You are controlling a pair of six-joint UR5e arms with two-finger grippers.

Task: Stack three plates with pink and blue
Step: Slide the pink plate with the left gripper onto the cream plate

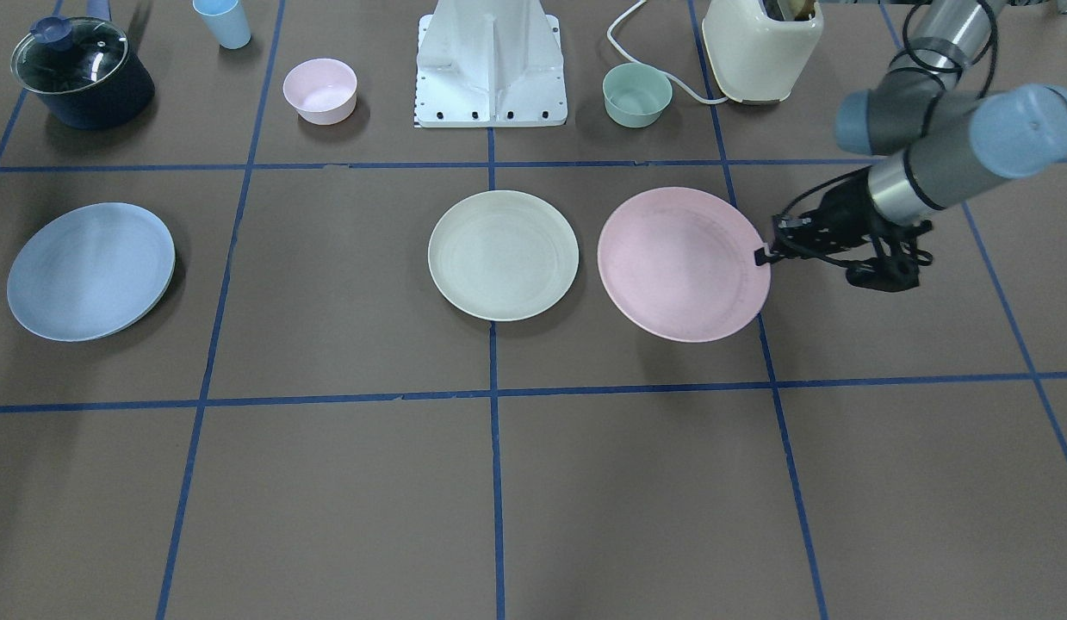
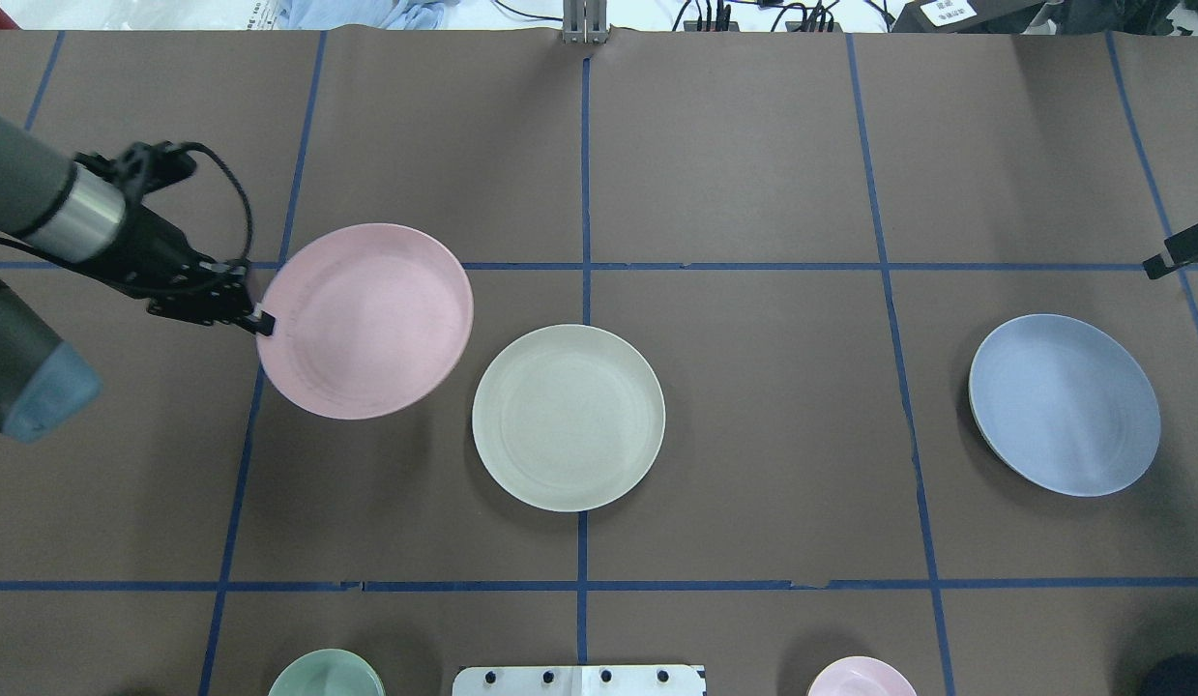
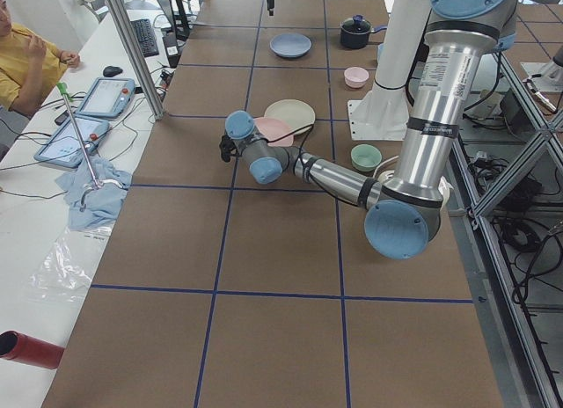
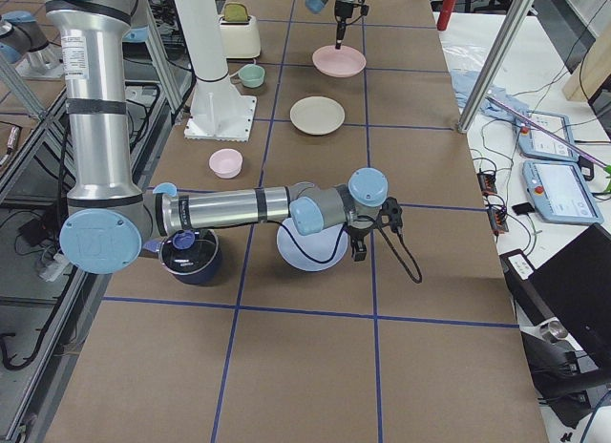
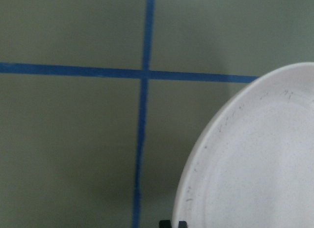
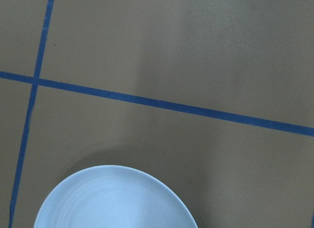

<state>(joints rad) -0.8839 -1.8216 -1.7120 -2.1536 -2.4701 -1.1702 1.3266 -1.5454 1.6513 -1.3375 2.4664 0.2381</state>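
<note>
Three plates are spread in a row over the table [image 2: 753, 193]: the pink plate [image 2: 366, 319] on the robot's left, the cream plate [image 2: 568, 418] just beside it in the middle, and the blue plate [image 2: 1065, 404] well apart on the right. The left gripper [image 2: 262, 323] is clenched on the pink plate's outer rim. The right gripper [image 4: 360, 252] hangs near the blue plate's edge, and its jaws are parted.

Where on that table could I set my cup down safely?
Widest bare patch: the table's left end, beyond the pink plate. The table across the plates from the robot's base is bare too. Crowded: pink plate close beside the cream one; pink bowl and green bowl flank that base.
</note>
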